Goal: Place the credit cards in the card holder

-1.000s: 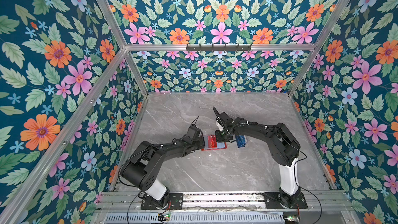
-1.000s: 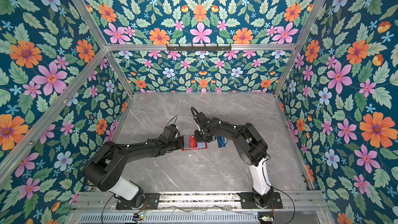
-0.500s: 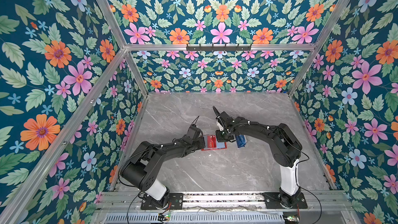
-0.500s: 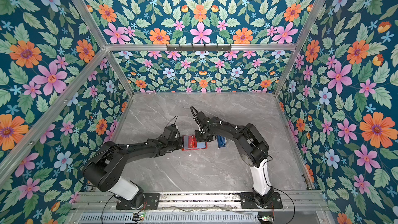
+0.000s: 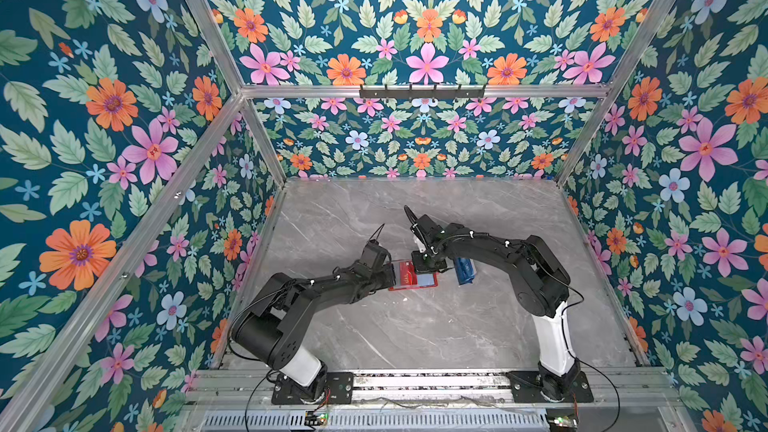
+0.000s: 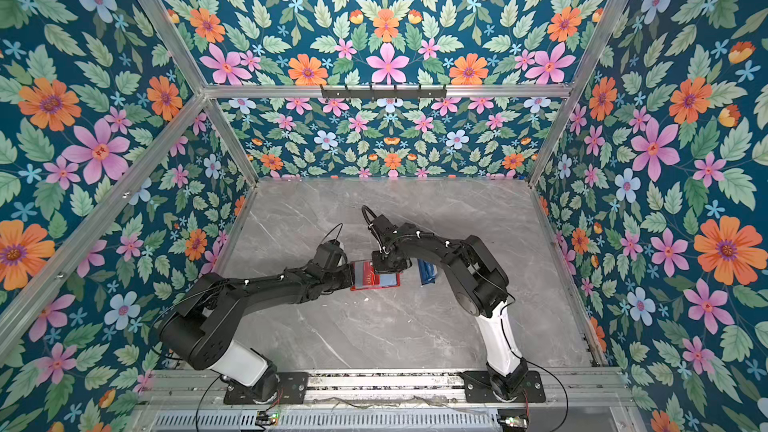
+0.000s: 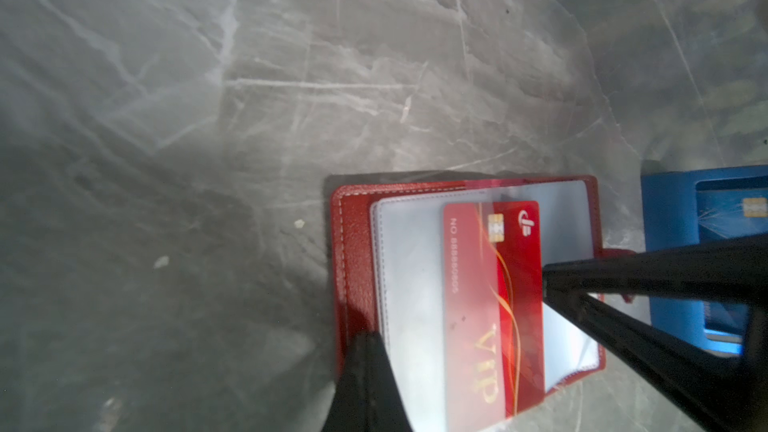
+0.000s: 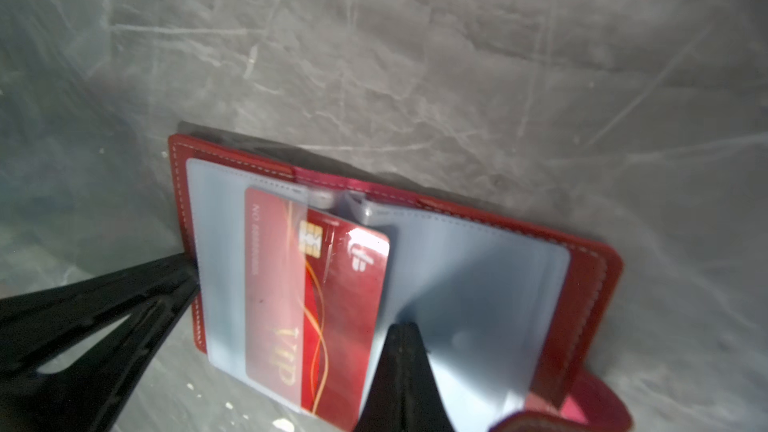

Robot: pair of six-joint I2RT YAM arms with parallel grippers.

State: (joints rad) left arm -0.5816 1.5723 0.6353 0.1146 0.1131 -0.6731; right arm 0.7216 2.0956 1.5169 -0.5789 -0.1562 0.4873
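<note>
So the card holder (image 6: 388, 280) is lying open on the grey marble table (image 5: 415, 334), right between the two arms in both top views, clear sleeves facing up. The red card (image 7: 490, 297) is partway into a sleeve on the holder's left half, with the logo side sticking out uncovered. The left gripper (image 8: 193, 280) has its jaws closed, tips right on the outer edge of the holder's left cover. Can't tell if it's pinching the cover or just pressing on it. The right gripper (image 7: 545, 280) is closed up too, tips butted against the card's exposed long edge, no idea if it actually has a pinch on it. The navy card (image 7: 723, 218) sits in the little blue tray (image 7: 669, 243) just beside the holder, on the right arm's side.
</note>
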